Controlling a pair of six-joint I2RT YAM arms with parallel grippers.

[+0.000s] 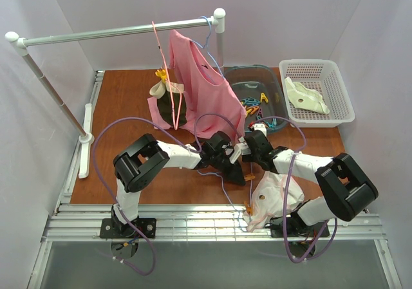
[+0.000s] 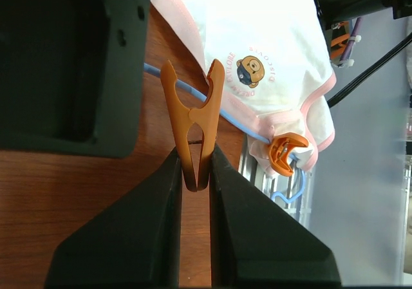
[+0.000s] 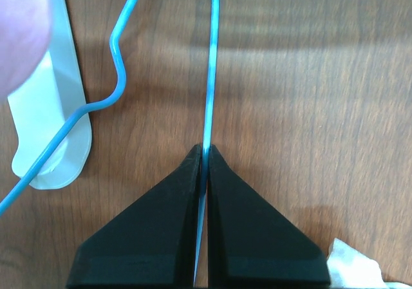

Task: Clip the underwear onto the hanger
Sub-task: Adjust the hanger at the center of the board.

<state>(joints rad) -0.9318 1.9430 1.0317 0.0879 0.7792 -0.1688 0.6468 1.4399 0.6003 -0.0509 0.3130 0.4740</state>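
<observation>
The underwear (image 2: 270, 38), pale pinkish-white with pink edging and a bear print, lies at the table's front edge (image 1: 273, 195). The light-blue hanger wire (image 2: 232, 118) runs under its edge. An orange clothespin (image 2: 286, 155) is clipped on the underwear's corner and the wire. My left gripper (image 2: 195, 150) is shut on a second orange clothespin (image 2: 192, 118), squeezing its tail; its mouth stands spread over the wire beside the underwear. My right gripper (image 3: 205, 149) is shut on the hanger wire (image 3: 211, 70) near the hook (image 3: 116, 64). Both grippers meet mid-table, left (image 1: 243, 167) and right (image 1: 256, 134).
A pink garment (image 1: 199, 86) hangs from a blue hanger on the white rail (image 1: 122, 31), with dark olive underwear (image 1: 175, 105) beside it. A teal basin (image 1: 257, 86) holds several clothespins. A white basket (image 1: 318, 93) holds a cream garment. The rack foot (image 3: 51, 128) lies near the hook.
</observation>
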